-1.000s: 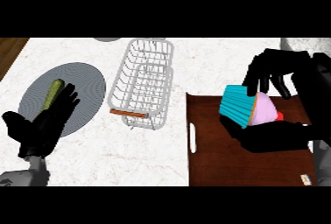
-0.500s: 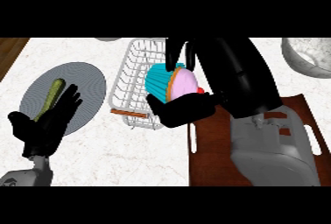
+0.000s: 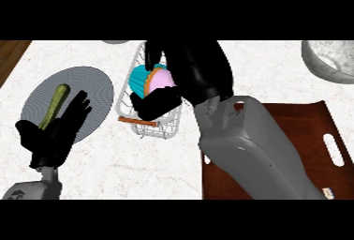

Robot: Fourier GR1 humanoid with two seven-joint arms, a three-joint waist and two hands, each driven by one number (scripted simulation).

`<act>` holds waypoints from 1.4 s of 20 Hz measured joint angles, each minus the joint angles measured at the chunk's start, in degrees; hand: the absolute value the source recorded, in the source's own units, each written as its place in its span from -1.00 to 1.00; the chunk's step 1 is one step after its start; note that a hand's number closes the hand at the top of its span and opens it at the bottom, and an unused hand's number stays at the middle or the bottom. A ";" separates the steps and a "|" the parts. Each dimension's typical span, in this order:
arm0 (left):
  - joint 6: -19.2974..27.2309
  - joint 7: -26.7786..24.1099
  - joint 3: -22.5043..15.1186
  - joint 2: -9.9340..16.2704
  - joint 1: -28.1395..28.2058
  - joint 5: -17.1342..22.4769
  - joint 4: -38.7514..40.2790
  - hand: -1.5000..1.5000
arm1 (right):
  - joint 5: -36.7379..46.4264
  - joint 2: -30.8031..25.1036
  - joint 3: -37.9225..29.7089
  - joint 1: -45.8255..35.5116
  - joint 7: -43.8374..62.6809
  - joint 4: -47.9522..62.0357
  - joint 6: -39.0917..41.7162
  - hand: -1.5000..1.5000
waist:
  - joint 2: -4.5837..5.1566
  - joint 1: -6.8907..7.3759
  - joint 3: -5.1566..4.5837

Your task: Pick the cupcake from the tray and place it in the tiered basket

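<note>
The cupcake (image 3: 153, 80), pink icing in a teal wrapper, lies on its side in my right hand (image 3: 190, 70), whose fingers and thumb curl round it. Hand and cupcake hang over the white wire tiered basket (image 3: 151, 125), hiding most of it. The brown tray (image 3: 304, 140) lies at the right, largely covered by my grey right forearm. My left hand (image 3: 55, 133) rests open at the lower left, fingers up, overlapping the grey plate's edge.
A grey plate (image 3: 93, 89) with a green, stick-shaped vegetable (image 3: 54, 104) sits at the left. A grey bowl (image 3: 330, 60) stands at the top right corner. The counter's wooden edge (image 3: 10, 54) shows at the top left.
My right hand has carried the cupcake further left, from over the basket's right rim to above its middle. The forearm now covers less of the tray's right side. The left hand has moved slightly right.
</note>
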 measured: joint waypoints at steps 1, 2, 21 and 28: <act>-0.29 0.16 0.53 0.48 0.27 0.19 -0.55 0.00 | -0.26 0.05 0.11 -0.54 -0.34 1.51 -0.77 1.00 | 0.00 0.04 0.00; -0.42 -0.21 0.54 0.42 1.03 0.04 -0.96 0.00 | -0.28 0.08 1.33 -0.63 0.09 2.41 -1.96 1.00 | -0.02 0.06 0.01; -2.09 2.49 1.74 -0.09 0.60 0.14 -3.04 0.00 | -1.47 0.22 7.93 -6.46 -9.68 25.29 -29.18 -1.00 | 0.14 0.75 0.02; -2.65 1.21 2.11 -0.40 -0.74 -0.48 -0.72 0.00 | -7.64 0.22 10.10 -12.90 -11.86 33.79 -35.25 -1.00 | 0.22 0.99 -0.01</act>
